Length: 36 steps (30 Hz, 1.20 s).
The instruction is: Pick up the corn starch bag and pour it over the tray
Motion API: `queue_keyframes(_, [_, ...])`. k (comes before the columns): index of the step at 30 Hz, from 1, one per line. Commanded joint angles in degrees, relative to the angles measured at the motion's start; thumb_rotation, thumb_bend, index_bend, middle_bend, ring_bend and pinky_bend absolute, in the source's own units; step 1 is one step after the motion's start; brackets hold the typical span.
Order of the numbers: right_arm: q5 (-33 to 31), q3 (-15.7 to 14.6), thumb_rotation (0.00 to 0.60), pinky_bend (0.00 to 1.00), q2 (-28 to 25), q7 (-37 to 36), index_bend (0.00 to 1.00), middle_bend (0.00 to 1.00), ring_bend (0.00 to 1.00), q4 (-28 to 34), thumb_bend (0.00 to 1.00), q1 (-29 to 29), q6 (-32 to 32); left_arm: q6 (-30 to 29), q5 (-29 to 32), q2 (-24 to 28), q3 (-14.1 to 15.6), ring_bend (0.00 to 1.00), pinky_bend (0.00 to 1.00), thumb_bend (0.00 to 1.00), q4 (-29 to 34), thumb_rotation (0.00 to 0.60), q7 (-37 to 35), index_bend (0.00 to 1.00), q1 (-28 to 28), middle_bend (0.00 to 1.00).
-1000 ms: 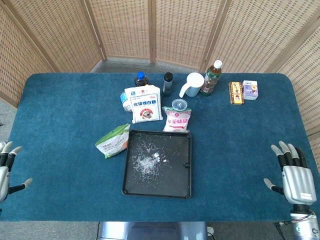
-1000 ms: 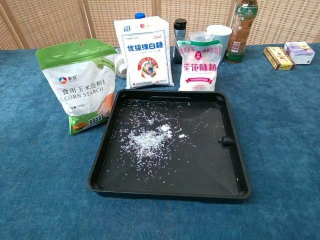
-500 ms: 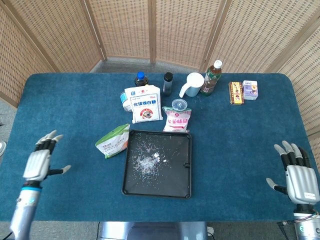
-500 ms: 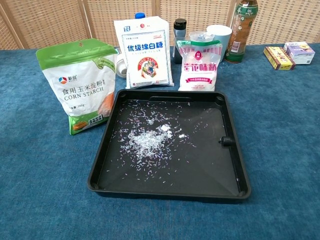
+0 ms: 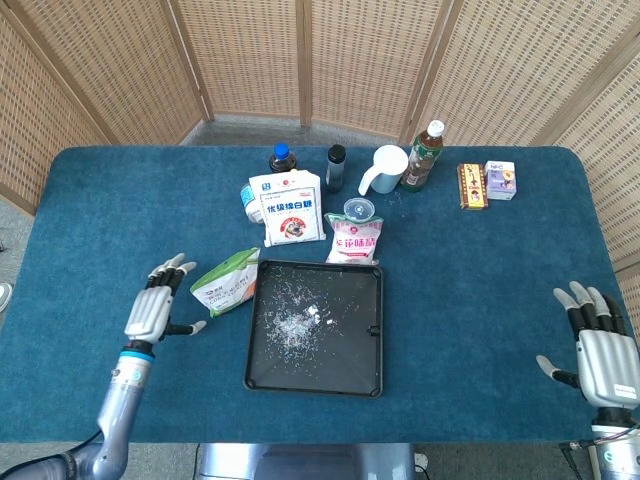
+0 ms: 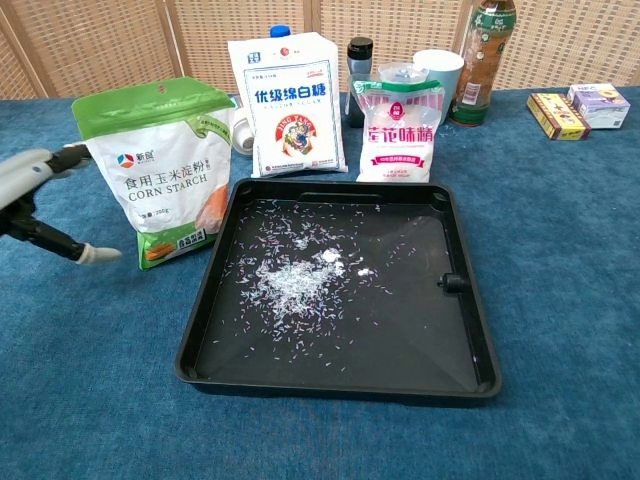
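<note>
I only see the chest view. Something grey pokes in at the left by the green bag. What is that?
Observer: The left hand, fingers spread, beside the corn starch bag, holding nothing.
Operator: Is there a second hand?
Observer: Yes, the right hand is open at the table's near right corner, far from the tray.
Operator: Anything hidden behind the white sugar bag?
Observer: A dark bottle with a blue cap.

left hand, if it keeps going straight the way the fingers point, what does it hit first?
Most likely the corn starch bag: the left hand is open beside it, fingers aimed past its left end but thumb out toward it. Depth is unclear; it could slip just past toward the sugar bag.
</note>
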<state>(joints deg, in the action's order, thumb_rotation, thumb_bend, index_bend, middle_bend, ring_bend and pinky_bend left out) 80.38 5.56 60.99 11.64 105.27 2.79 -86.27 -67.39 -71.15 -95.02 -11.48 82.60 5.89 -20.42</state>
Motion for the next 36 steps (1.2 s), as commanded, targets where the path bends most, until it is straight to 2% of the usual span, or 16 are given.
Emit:
queue_keyframes(1, [0.0,0.0,0.6,0.04,-0.2,-0.4,0.13,0.07,0.02,0.0,0.1,-0.1,-0.1,-0.2,1.1,-1.5,-0.4,0.0,0.03,0.07,-1.2,0.6,1.4,0.1,-0.8,0.0])
queue_keyframes(11, [0.1,0.3,0.6,0.04,-1.3,-2.9,0.13,0.07,0.02,0.2,0.1,-0.6,-0.6,-3.8,-0.8,-11.4,-1.1,0.0,0.03,0.07,-11.6,0.6,0.6,0.1,-3.2,0.0])
queue_keyframes(23, [0.1,0.1,0.6,0.04,-1.3,-4.0,0.13,0.07,0.02,-0.2,0.1,-0.4,0.1,-4.3,-0.4,-15.9,-2.0,0.01,0.04,0.08,-15.5,0.6,1.5,0.12,-4.9,0.0])
queue_keyframes(26, [0.1,0.1,0.6,0.04,-1.4,-4.1,0.13,0.07,0.02,-0.2,0.1,-0.4,0.2,-5.0,0.1,-17.2,-2.5,0.1,0.19,0.12,-17.0,0.6,2.7,0.22,-5.1,0.04])
queue_keyframes(28, [0.1,0.1,0.6,0.04,-1.4,-4.0,0.13,0.07,0.02,-0.2,0.1,-0.4,0.1,-5.5,0.4,-18.1,-2.9,0.2,0.28,0.17,-17.9,0.6,3.0,0.31,-5.2,0.13])
queue_keyframes(36, [0.2,0.1,0.6,0.04,-1.5,-4.2,0.13,0.07,0.02,-0.2,0.1,-0.4,0.2,-7.3,0.0,-20.7,-3.0,0.45,0.52,0.3,-20.8,0.6,4.1,0.57,-5.5,0.39])
